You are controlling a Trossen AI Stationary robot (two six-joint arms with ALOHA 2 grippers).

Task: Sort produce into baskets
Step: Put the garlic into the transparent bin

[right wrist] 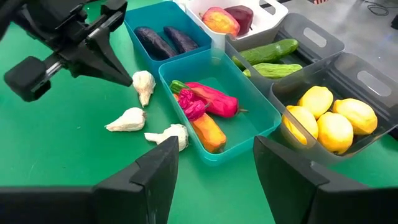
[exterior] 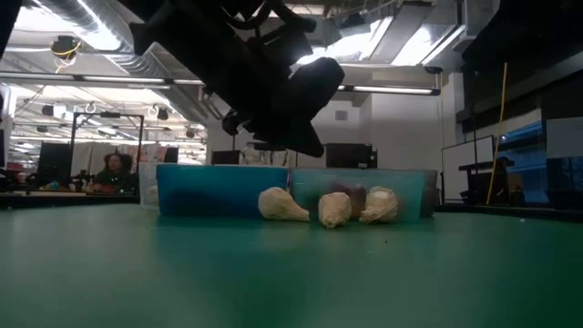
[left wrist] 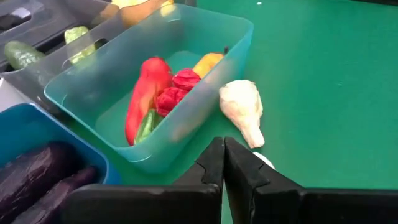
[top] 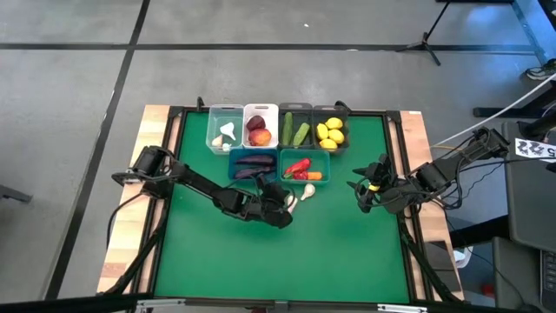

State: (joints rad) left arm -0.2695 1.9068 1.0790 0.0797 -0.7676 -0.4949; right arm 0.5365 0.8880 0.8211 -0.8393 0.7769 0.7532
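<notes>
Three white garlic bulbs (right wrist: 143,84) (right wrist: 127,119) (right wrist: 171,134) lie on their sides on the green mat, just in front of the blue basket (right wrist: 127,25) and the teal basket (right wrist: 264,121). My left gripper (left wrist: 224,158) hangs shut just above them with nothing between its fingers. One bulb (left wrist: 242,109) lies ahead of it and another (left wrist: 265,160) peeks out beside one finger. In the low view the gripper (exterior: 305,141) is clear of the bulbs (exterior: 334,210). My right gripper (right wrist: 211,171) waits open over the table's right side (top: 365,187).
Six baskets stand in two rows at the far middle. The clear one (top: 213,139) holds garlic, the white (top: 260,108) peaches, and two dark grey ones cucumbers (top: 295,108) and lemons (top: 331,109). The blue holds eggplants, the teal peppers. Bare mat (top: 278,261) lies nearer.
</notes>
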